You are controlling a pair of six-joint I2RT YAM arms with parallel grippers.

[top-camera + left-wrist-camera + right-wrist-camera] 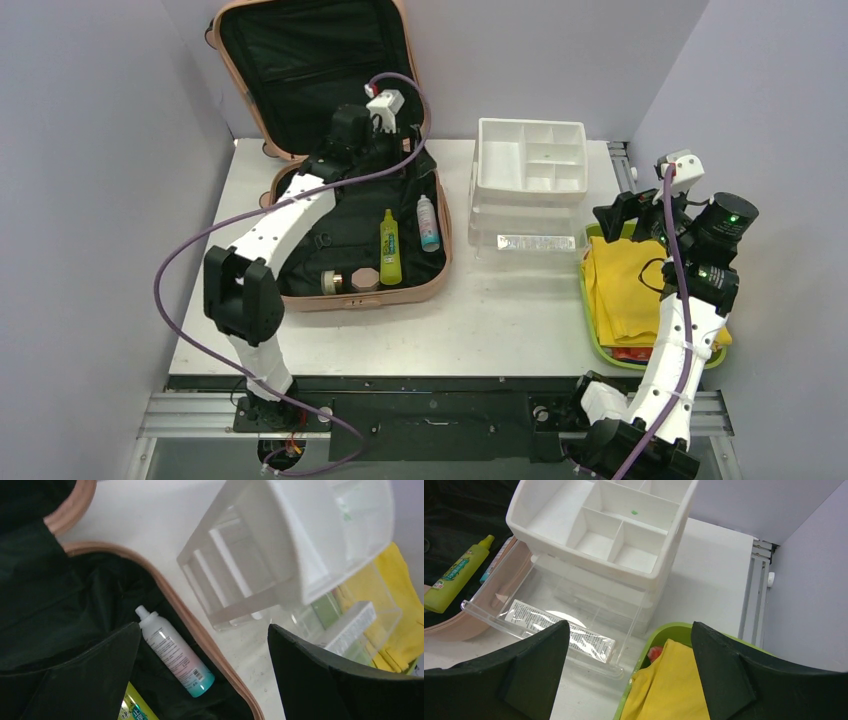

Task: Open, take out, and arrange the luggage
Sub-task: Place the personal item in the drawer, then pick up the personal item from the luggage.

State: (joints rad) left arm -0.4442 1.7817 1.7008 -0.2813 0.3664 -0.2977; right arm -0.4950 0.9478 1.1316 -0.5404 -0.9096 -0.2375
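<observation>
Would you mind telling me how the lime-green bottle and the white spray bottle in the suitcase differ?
The lime-green bottle is yellow-green; the white spray bottle fades to teal at its base. The lime-green bottle looks longer than the white spray bottle. The white spray bottle lies nearer the right rim of the luggage, the lime-green bottle further in. Both lie flat inside it, caps pointing to the back.

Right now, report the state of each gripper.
Left gripper: jaws open, holding nothing.
Right gripper: jaws open, holding nothing.
</observation>
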